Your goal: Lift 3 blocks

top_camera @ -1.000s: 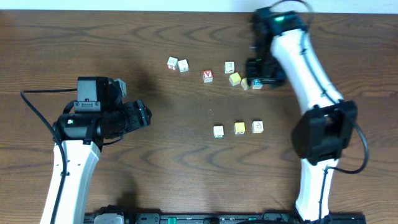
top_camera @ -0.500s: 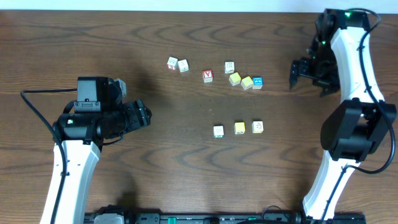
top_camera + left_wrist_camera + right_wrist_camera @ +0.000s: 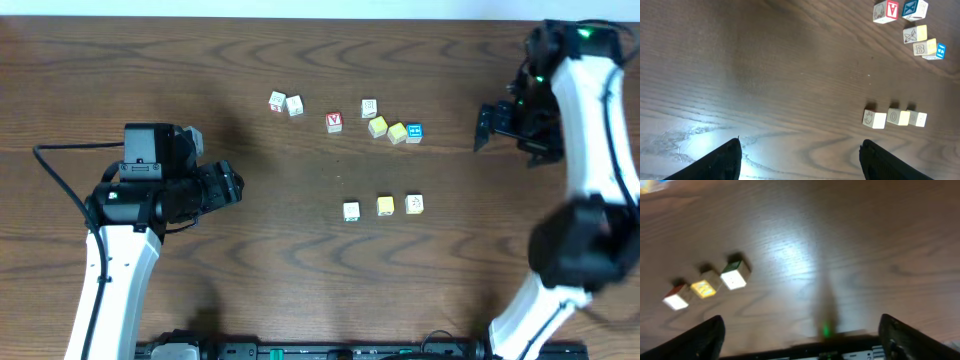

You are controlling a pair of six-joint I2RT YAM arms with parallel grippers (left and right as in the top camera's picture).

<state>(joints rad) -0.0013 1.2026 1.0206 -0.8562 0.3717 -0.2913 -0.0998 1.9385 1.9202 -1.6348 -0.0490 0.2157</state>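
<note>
Three blocks lie in a short row on the table: a white one [image 3: 351, 211], a yellow one [image 3: 385, 206] and a cream one [image 3: 414, 204]. The left wrist view has the same row at lower right: white [image 3: 874, 119], yellow [image 3: 897, 117], cream [image 3: 917, 119]. In the blurred right wrist view the row [image 3: 706, 285] sits at left. My left gripper [image 3: 235, 188] is open, well left of the row, with bare wood between its fingers [image 3: 800, 155]. Far off at the table's upper right, my right gripper [image 3: 481, 128] hangs open and holds nothing [image 3: 800, 337].
Other cubes lie behind the row: a red-faced one [image 3: 334, 122], a white one [image 3: 369, 108], two yellowish ones [image 3: 377, 127] [image 3: 397, 133] and a blue-faced one [image 3: 414, 132]. Two more white cubes [image 3: 285, 103] sit further left.
My right arm has swung away to the right from the cluster of cubes at the back, and its jaws have spread wider. The left arm has not moved.
</note>
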